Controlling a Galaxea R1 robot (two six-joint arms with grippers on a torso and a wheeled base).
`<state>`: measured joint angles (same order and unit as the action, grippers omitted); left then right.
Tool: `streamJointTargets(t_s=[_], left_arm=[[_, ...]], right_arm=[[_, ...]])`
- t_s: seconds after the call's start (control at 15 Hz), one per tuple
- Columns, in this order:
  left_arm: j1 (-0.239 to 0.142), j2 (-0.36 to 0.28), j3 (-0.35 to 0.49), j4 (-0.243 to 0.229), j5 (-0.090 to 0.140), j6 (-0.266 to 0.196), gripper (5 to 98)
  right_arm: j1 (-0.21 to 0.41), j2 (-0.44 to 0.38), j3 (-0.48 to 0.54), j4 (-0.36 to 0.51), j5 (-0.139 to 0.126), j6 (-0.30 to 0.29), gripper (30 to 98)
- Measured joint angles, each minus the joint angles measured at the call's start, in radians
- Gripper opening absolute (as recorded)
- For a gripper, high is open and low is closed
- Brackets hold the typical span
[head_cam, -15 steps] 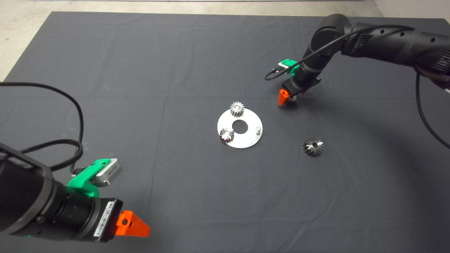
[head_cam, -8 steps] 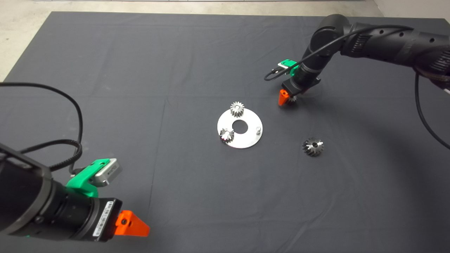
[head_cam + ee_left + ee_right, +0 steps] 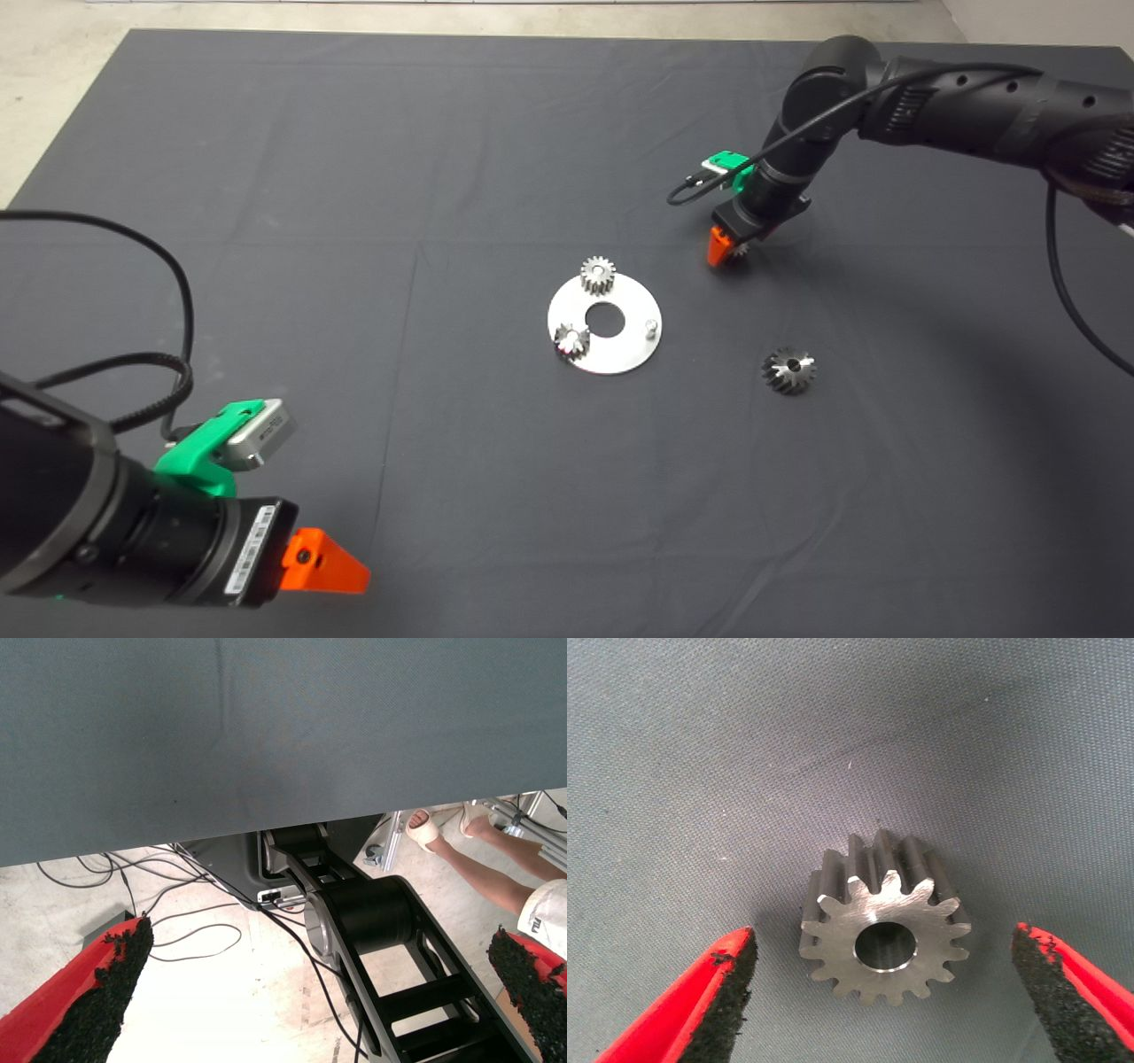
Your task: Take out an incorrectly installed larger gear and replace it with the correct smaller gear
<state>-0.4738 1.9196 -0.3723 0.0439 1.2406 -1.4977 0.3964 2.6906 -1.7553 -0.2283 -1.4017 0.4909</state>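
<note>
Right gripper (image 3: 725, 251) over the smaller gear (image 3: 883, 926)
Its jaws stand apart around it, untouching; left gripper (image 3: 323, 563) parked, jaws apart; no writing is legible.

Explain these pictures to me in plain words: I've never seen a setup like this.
This is a two-armed robot working at a table with a dark mat. The wide picture looks down from overhead; the other two come from cameras on each wrist.

On the mat lies a round metal plate carrying two small gears and one bare peg. The larger gear lies on the mat beside it.

The right pincer is low over the smaller gear, fingers open on either side, holding nothing.

The left pincer waits at the near edge, open and empty. Its camera sees the floor, cables and a person's legs.
</note>
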Motion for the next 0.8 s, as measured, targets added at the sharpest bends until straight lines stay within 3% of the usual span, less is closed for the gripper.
streamJointTargets(t_s=[0.27,0.8], left_arm=[[0.0,0.0,0.0,0.0,0.0,0.007,97.7],[0.0,0.001,0.0,0.0,0.0,0.011,97.7]], right_arm=[[0.0,-0.006,0.0,0.0,-0.017,-0.004,70.6],[0.0,-0.001,-0.001,0.0,-0.017,-0.004,60.6]])
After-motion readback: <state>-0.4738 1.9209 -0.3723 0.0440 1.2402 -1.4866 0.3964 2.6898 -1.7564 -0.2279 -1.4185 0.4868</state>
